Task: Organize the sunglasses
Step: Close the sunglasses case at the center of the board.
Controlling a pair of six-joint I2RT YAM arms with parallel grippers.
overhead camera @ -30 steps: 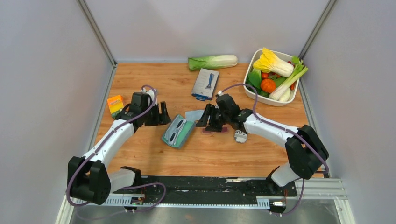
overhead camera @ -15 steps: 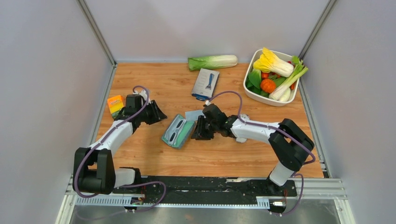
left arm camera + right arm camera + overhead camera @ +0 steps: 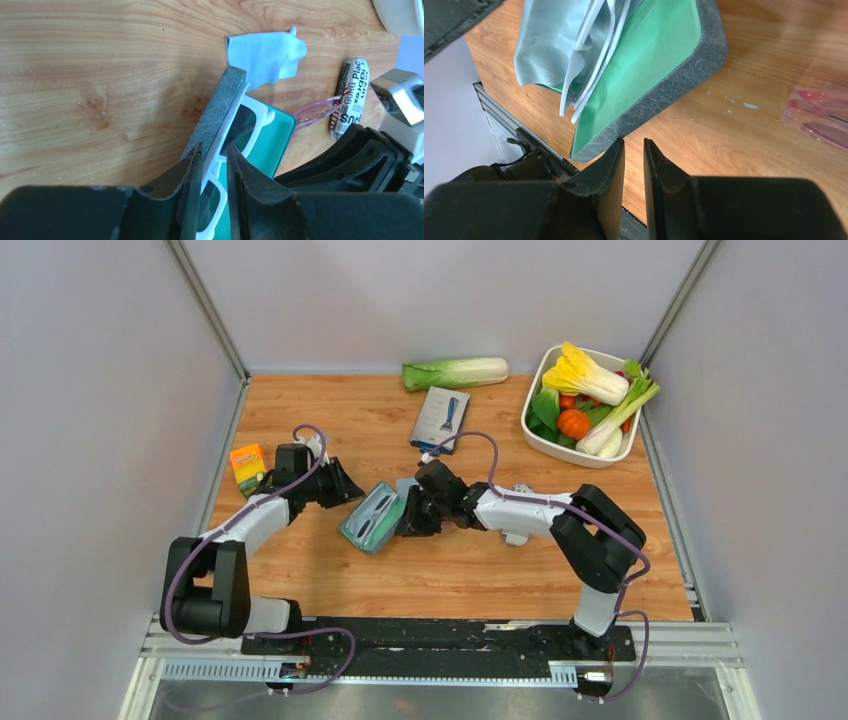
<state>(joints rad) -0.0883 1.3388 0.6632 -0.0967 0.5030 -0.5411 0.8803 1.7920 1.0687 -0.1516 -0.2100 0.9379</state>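
The sunglasses, pink and translucent, lie on the wood right of the case: their slim arms (image 3: pixel 312 112) show in the left wrist view and their lenses (image 3: pixel 819 115) in the right wrist view. In the top view my right arm hides them. The grey case (image 3: pixel 372 520) with teal lining holds a white-framed pair (image 3: pixel 250 117). My left gripper (image 3: pixel 215 147) (image 3: pixel 350 492) is still closing at the case's grey wall (image 3: pixel 220 105), with nothing between the jaws yet. My right gripper (image 3: pixel 634 141) (image 3: pixel 405 520) stands at the case's rim (image 3: pixel 664 95) with a narrow, empty gap.
A light blue cloth (image 3: pixel 265 55) lies by the case's far end. A printed tube (image 3: pixel 350 97) lies near the pink sunglasses. Further back are a blue package (image 3: pixel 440 420), a cabbage (image 3: pixel 455 373) and a white bin (image 3: pixel 580 458) of vegetables. An orange box (image 3: pixel 247 465) sits left.
Both grippers have narrowed. My right gripper has moved left, off the pink sunglasses, up to the case. My left gripper has come onto the case's edge, and the case has shifted slightly left.
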